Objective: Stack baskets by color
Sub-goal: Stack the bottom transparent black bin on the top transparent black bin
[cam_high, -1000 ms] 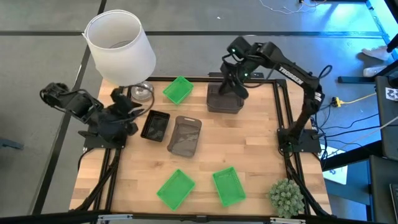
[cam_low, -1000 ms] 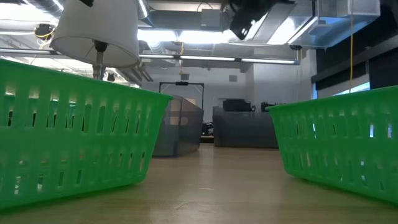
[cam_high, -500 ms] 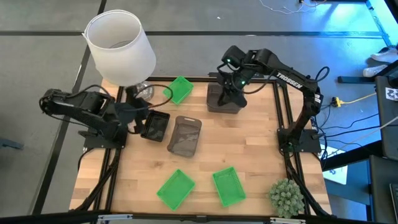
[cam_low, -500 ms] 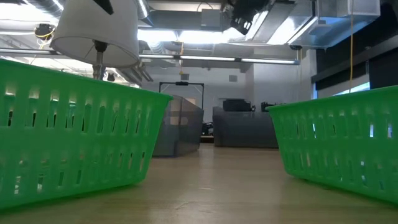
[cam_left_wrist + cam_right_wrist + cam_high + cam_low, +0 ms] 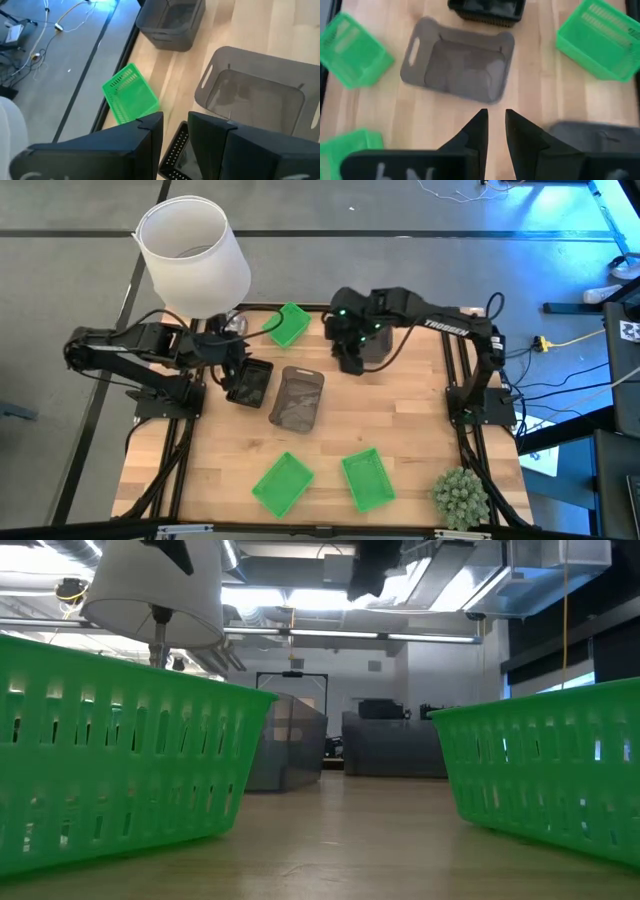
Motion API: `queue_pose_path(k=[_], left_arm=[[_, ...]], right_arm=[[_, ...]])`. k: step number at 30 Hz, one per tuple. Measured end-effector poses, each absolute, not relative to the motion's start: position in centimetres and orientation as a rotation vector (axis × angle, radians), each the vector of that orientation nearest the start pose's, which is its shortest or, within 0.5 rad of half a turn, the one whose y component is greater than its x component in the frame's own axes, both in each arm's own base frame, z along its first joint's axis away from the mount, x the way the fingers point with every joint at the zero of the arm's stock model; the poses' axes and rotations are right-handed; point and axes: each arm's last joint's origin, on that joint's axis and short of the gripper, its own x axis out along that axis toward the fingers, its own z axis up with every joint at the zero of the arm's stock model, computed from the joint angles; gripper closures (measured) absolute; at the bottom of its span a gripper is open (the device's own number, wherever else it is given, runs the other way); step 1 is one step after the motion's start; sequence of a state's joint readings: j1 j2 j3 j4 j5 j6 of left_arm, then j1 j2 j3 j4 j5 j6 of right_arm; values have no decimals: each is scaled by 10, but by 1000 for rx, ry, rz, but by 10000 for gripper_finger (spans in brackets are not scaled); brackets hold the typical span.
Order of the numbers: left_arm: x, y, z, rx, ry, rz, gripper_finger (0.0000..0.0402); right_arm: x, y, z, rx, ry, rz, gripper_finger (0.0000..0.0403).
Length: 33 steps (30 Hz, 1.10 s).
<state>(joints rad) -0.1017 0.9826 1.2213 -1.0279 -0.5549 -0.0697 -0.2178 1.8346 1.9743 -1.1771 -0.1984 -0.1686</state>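
Observation:
In the high view, three green baskets lie at the far edge (image 5: 287, 325) and near the front (image 5: 282, 483), (image 5: 367, 478). One grey-brown basket (image 5: 297, 397) lies mid-table and another (image 5: 378, 342) stands at the far right. A small black basket (image 5: 250, 383) lies left of the middle one. My left gripper (image 5: 238, 366) hovers open over the black basket's left end (image 5: 177, 155). My right gripper (image 5: 350, 358) hangs open just left of the far grey-brown basket, pointing down at the table (image 5: 495, 115). Nothing is between either pair of fingers.
A white lampshade (image 5: 193, 252) stands over the table's far left corner, close behind my left arm. A round green plant ball (image 5: 460, 498) sits at the near right corner. Bare wood (image 5: 400, 415) shows between the middle baskets and the right edge.
My left gripper has swung toward the table's right, out from under the lampshade to the black basket, rolling as it went. My right gripper has moved from above the far grey-brown basket toward the table's left and nearer, sinking a little. No basket has moved.

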Motion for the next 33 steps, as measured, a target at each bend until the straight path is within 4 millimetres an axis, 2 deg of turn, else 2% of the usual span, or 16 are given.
queue_pose_path(k=[9, 15, 19, 28, 33], left_arm=[[163, -1, 374, 184, 732, 456, 319], [160, -1, 375, 178, 725, 457, 319], [159, -1, 376, 146, 715, 469, 319], [152, -1, 379, 96, 686, 457, 319], [149, -1, 381, 82, 672, 460, 319]], right_arm=[[400, -64, 329, 11, 1064, 142, 338], [416, -66, 303, 24, 1119, 147, 360], [426, -68, 288, 22, 1125, 151, 361], [446, -72, 245, 17, 1195, 146, 307], [452, -76, 237, -70, 1192, 69, 282]])
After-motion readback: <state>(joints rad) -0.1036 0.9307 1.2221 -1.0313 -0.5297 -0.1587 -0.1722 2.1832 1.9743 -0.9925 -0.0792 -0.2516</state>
